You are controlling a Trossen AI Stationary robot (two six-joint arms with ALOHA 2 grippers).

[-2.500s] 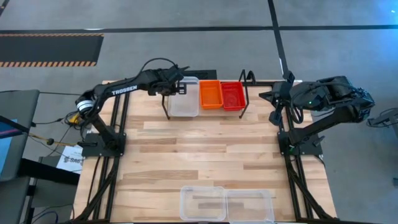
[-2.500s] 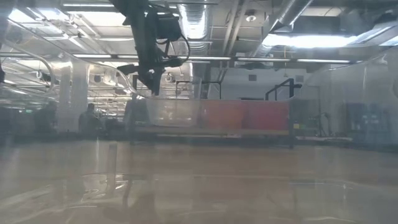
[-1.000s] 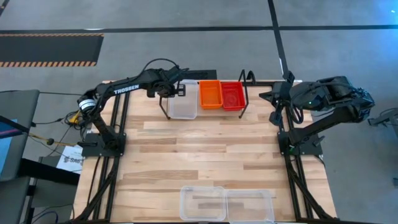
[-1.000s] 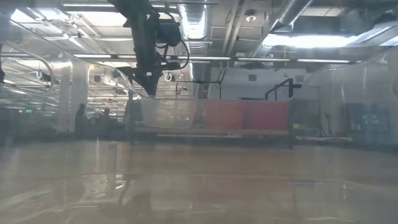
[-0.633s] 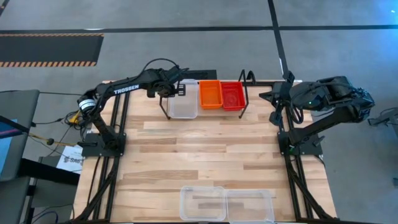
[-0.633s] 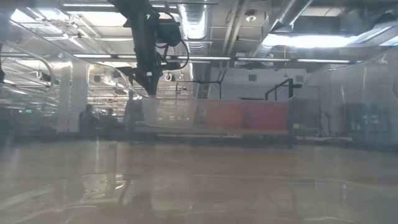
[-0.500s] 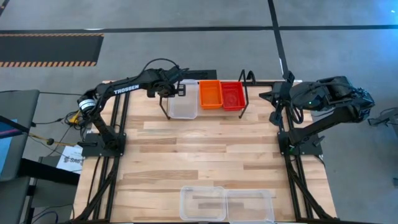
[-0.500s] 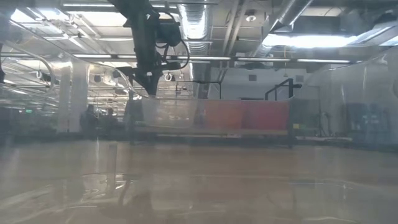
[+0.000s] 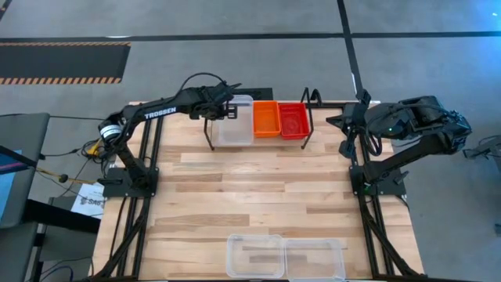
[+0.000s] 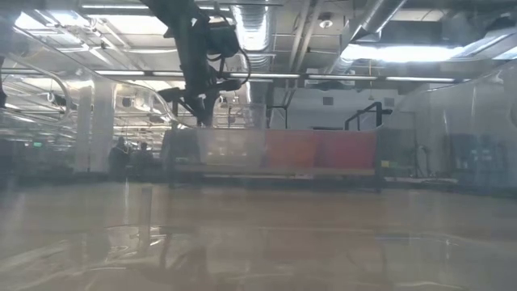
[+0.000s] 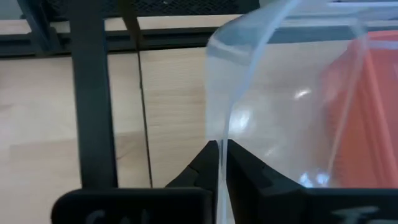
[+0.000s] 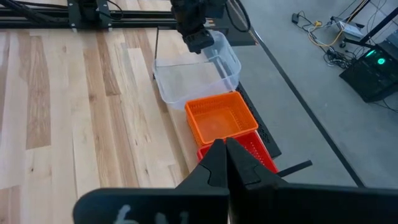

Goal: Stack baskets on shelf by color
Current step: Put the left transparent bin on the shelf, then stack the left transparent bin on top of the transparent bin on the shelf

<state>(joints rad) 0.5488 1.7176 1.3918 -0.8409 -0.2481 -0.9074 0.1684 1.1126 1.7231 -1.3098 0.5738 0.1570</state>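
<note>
A clear basket stands at the left end of the black wire shelf at the table's far edge. An orange basket sits beside it, then a red basket. My left gripper is shut on the clear basket. My right gripper is shut on nothing. It hangs high at the table's far right, looking down on the row of baskets. My left gripper pinches the clear basket's left wall at its rim, near the far left corner. One finger is inside the basket and one outside. The fingers slant down from above, from the table's left. The basket sits level in line with the orange basket.
Two more clear baskets lie side by side at the table's near edge. A shelf upright stands close to my left gripper. The wide wooden tabletop lies bare between the shelf and the near baskets.
My left gripper has tipped a little. The clear basket has shifted toward the table's right, closing up to the orange basket, and now sits level where it hung askew a second ago.
</note>
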